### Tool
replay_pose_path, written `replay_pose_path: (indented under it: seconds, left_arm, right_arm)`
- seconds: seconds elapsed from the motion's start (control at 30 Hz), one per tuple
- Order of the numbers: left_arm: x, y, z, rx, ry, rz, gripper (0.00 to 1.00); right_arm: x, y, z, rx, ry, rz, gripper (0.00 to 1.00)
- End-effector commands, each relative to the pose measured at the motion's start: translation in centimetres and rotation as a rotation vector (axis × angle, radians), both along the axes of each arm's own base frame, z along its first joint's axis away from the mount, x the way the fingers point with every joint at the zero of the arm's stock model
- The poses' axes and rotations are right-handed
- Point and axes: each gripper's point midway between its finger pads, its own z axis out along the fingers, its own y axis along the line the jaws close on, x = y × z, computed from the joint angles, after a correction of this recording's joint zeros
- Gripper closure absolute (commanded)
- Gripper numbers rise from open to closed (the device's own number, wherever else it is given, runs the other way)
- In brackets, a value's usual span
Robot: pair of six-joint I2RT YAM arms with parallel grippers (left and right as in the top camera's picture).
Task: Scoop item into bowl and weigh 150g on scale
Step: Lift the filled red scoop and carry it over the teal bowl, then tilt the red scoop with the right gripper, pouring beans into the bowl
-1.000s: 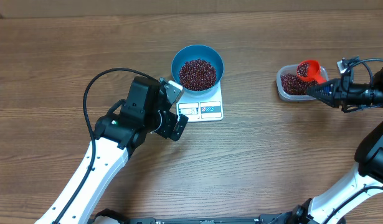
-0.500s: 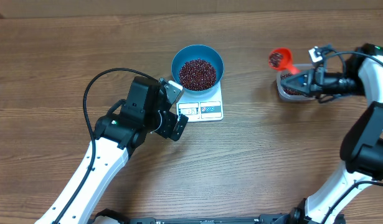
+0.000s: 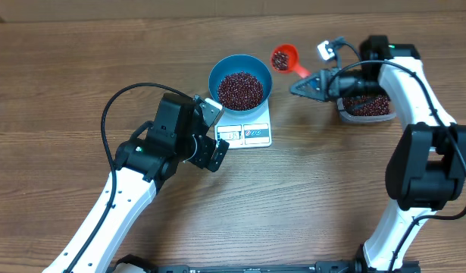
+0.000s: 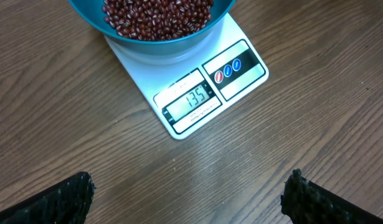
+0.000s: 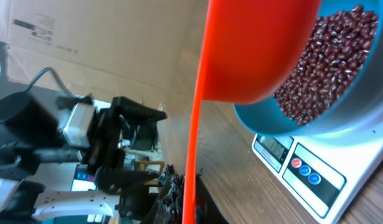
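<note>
Right gripper (image 3: 304, 82) clamped on red scoop (image 3: 284, 58), held just beside blue bowl (image 3: 214, 74) of beans (image 3: 240, 89) on scale (image 3: 248, 133), left gripper (image 4: 188, 198) wide open, empty

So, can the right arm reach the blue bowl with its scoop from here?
Probably yes. The right gripper holds the orange scoop close beside the bowl, nothing lies between them or over it, and the left gripper sits on the far side of the scale, out of the way.

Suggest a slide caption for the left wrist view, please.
Round blue plastic bowl of red-brown beans on flat white kitchen scale, display reading 135.
</note>
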Motion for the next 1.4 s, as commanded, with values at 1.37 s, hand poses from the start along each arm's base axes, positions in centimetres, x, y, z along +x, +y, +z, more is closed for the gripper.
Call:
replay_pose_path:
  seconds: [1.37]
  left_arm:
    - [0.0, -0.1, -0.3, 0.004, 0.007, 0.001, 0.01]
  right_arm:
    - [2.0, 7.2, -1.7, -1.092, -0.211, -0.179, 0.96]
